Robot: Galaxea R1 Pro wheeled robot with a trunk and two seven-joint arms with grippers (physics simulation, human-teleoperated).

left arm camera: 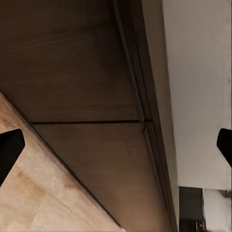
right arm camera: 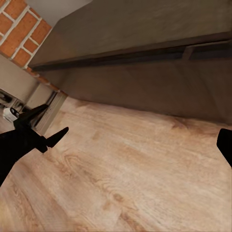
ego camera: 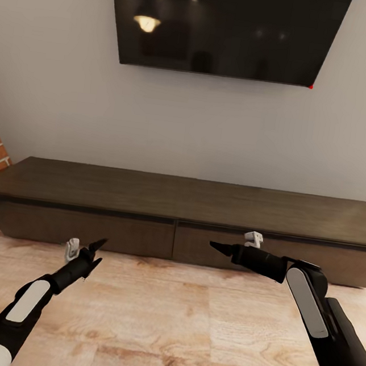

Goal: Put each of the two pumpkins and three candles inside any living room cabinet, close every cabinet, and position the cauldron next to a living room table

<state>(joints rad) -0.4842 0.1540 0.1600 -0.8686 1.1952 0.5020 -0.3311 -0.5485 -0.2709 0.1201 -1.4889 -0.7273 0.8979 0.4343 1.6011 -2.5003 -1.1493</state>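
Nearest, both arms are held out low over the wood floor: the left gripper w/ fingers spread and nothing between them, the right gripper also empty, its tips seen at the frame edges in the right wrist view so prob. open, though the head view shows it as a single point. Straight ahead of both sets of fingers lies the cabinet, long axis running across the view, both drawer fronts shut; the right gripper is judged nearer, already overlapping the right-hand drawer front, vs. the left drawer front. Beyond, a dark TV is hung on the wall.
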